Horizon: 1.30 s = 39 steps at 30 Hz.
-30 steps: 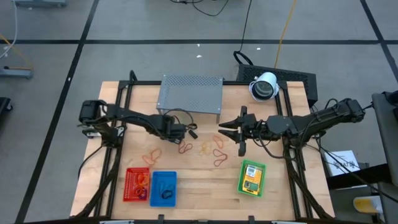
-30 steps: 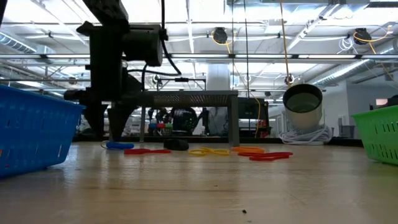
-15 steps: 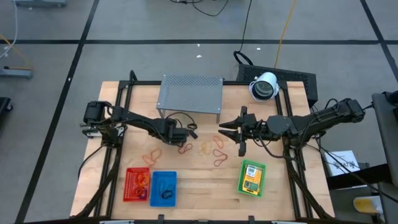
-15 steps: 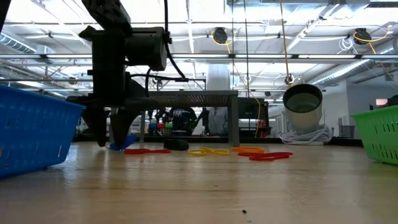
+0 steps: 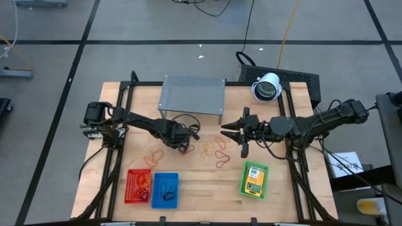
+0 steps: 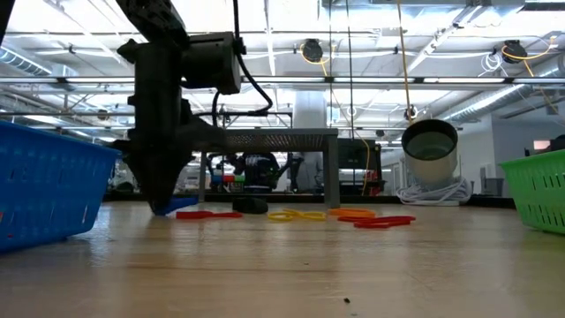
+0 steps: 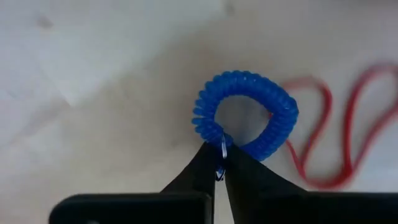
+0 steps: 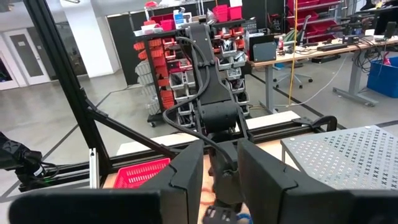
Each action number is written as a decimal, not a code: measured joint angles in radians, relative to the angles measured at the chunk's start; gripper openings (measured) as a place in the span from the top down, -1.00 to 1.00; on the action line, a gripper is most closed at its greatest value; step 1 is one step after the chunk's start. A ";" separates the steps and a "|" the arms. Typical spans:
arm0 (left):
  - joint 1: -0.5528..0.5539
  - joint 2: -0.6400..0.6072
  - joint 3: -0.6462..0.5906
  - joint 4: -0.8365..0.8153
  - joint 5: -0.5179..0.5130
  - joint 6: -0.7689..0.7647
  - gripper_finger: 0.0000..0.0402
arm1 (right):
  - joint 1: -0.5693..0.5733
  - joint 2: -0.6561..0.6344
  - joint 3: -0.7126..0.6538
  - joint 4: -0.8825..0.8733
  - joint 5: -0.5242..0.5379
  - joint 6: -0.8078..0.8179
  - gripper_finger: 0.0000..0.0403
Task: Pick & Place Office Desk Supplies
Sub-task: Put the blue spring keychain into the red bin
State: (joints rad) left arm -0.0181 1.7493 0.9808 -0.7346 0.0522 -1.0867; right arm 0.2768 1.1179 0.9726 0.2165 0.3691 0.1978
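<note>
**A:** Where was the left gripper (image 7: 219,163) at that moment?

**B:** Down on the table (image 5: 201,188), just in front of the grey perforated shelf (image 5: 192,95); its two dark fingers had come together on the small metal ring at the edge of the blue coil ring (image 7: 245,114); the wrist view showed the tips pinched shut on that metal loop, with the coil itself lying flat on the wood just beyond them.

**A:** And from table height?

**B:** The left arm stood as a dark column over the blue ring (image 6: 175,206); only a bit of blue showed at its foot; the ring was touching the table.

**A:** What lay around it?

**B:** A thin red rubber band (image 7: 339,140) just beside the coil, its near end running under the coil's edge; further along the table, more red and orange bands (image 5: 217,154) scattered in the middle; a small black clip (image 6: 253,205) near the ring in the low view.

**A:** The right gripper (image 5: 242,133)?

**B:** Held above the table to the right of the bands, pointed toward the left arm; its fingers (image 8: 186,177) stood apart with nothing between them.

**A:** The baskets?

**B:** Along the near edge; the red basket (image 5: 138,186) held some bands; the blue basket (image 5: 165,189) beside it held a dark item; the green basket (image 5: 254,180), well to the right, held a yellow-orange packet (image 5: 254,182).
</note>
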 joint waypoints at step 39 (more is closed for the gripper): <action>-0.674 -0.592 0.009 -0.354 0.123 -0.389 0.96 | 0.000 0.002 0.000 -0.045 0.000 0.105 0.56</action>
State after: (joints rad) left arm -0.6918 1.1577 0.9900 -1.0883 0.1751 -1.4760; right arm 0.2768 1.1198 0.9726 0.1719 0.3691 0.3030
